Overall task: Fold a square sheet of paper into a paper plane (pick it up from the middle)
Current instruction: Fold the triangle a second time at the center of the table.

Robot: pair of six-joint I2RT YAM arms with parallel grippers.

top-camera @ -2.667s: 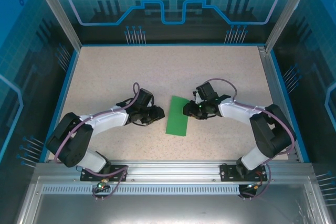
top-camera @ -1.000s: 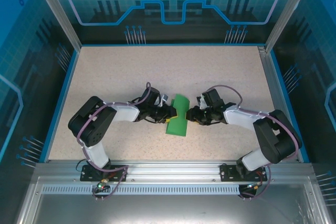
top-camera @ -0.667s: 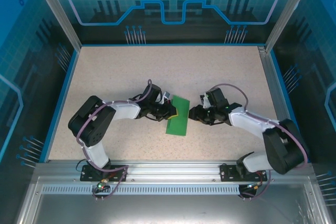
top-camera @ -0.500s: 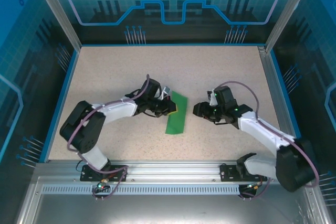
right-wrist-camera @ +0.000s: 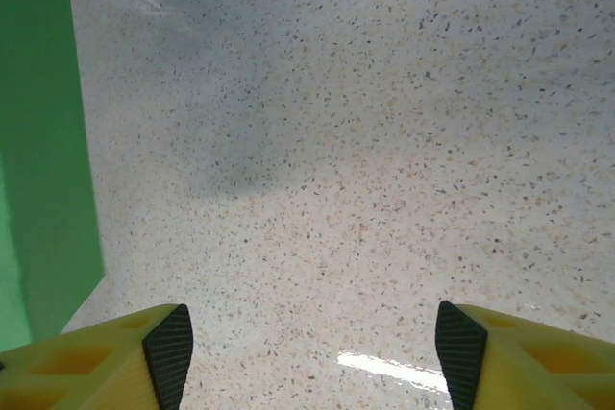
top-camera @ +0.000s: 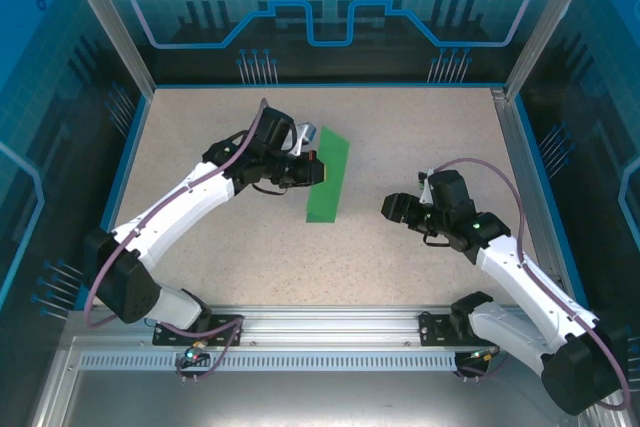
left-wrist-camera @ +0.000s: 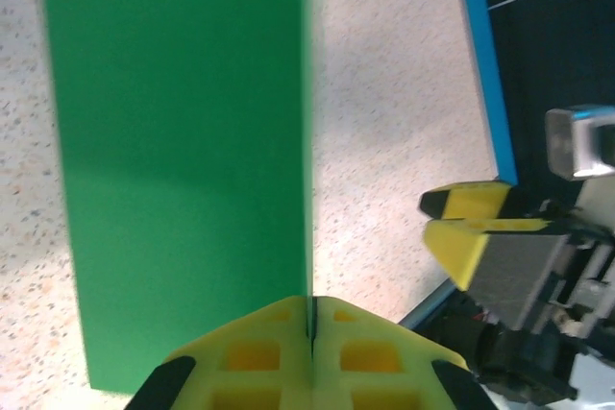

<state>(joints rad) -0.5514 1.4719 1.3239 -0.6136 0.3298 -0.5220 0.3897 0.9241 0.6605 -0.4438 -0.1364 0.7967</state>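
Note:
The square sheet of paper (top-camera: 328,179) is bright green and folded into a narrow rectangle. It hangs tilted above the table's middle. My left gripper (top-camera: 313,168) is shut on its long left edge; in the left wrist view the yellow fingertips (left-wrist-camera: 279,333) meet on the thin paper (left-wrist-camera: 183,160), which runs away from my left gripper (left-wrist-camera: 312,319). My right gripper (top-camera: 392,209) stands open to the right of the sheet, apart from it, over bare table. In the right wrist view nothing lies between the fingers of my right gripper (right-wrist-camera: 312,343), and the paper (right-wrist-camera: 38,141) shows at the left edge.
The speckled beige table (top-camera: 420,137) has a blue rim (top-camera: 130,167) and aluminium posts at its corners. In the left wrist view the right gripper's yellow fingers (left-wrist-camera: 471,228) show beyond the sheet, near the blue edge (left-wrist-camera: 480,55).
My left gripper closed on the sheet and carried it up and toward the far left. My right gripper opened and drew back to the right, away from the paper.

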